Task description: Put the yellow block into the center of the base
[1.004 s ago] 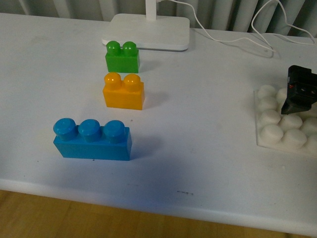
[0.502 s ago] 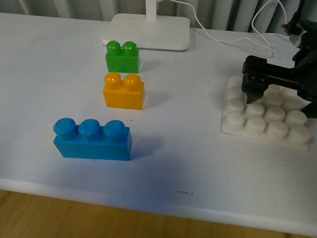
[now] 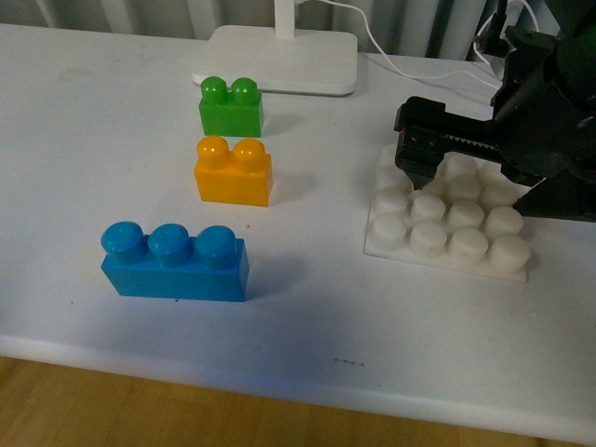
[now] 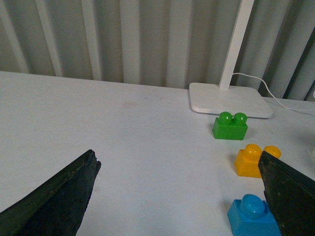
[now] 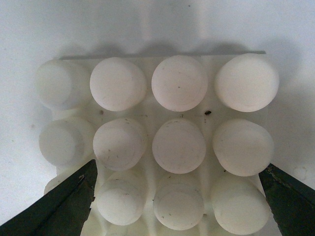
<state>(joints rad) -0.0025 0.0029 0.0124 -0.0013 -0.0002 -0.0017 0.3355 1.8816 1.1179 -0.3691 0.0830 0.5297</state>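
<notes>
The yellow block (image 3: 233,172) stands on the white table, between a green brick (image 3: 230,107) behind it and a blue brick (image 3: 175,261) in front of it. The white studded base (image 3: 447,233) lies flat to the right of them. My right gripper (image 3: 466,177) is shut on the base (image 5: 179,142), with its fingers against two opposite edges (image 5: 179,199). My left gripper (image 4: 172,196) is open over bare table, left of the yellow block (image 4: 251,161), and does not show in the front view.
A white lamp foot (image 3: 277,58) with a pole stands behind the green brick (image 4: 230,126), and its cable (image 3: 438,70) trails right. The blue brick (image 4: 251,216) lies well away from my left gripper. The table's front edge (image 3: 279,382) is near.
My right gripper has slid the base leftward across the table, from the right border toward the bricks. The bricks have not moved.
</notes>
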